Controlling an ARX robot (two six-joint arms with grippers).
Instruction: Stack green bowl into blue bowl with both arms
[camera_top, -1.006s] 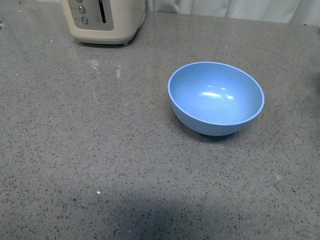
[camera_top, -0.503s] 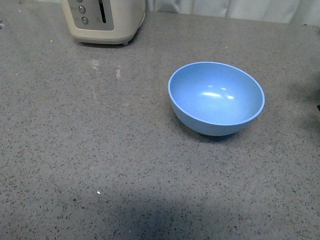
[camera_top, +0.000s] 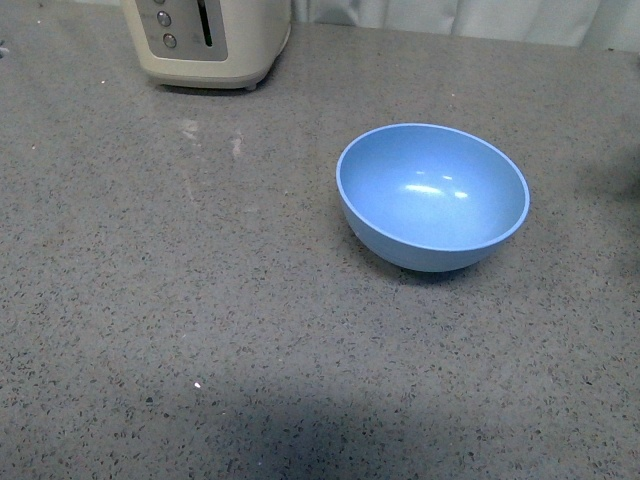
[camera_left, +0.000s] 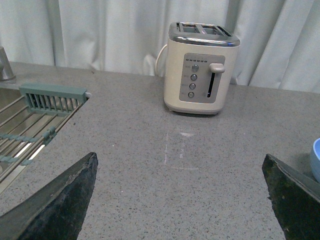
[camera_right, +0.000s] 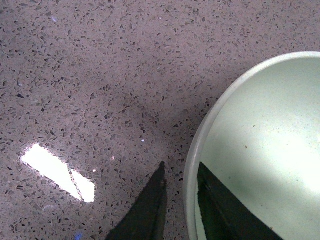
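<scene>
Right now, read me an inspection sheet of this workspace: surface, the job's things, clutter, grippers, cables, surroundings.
Surface: grey speckled counter, with a few pale smears near the toaster.
Job's things: blue bowl upright and empty on the counter; green bowl shows only in the right wrist view, also empty.
Clutter: cream toaster at the back; a rack lying in the sink.
Grippers: left gripper open, nothing between its fingers; right gripper straddles the green bowl's rim, one finger inside and one outside; whether it is clamped cannot be told.
Cables: a white cord behind the toaster.
Surroundings: white curtain behind the counter.
</scene>
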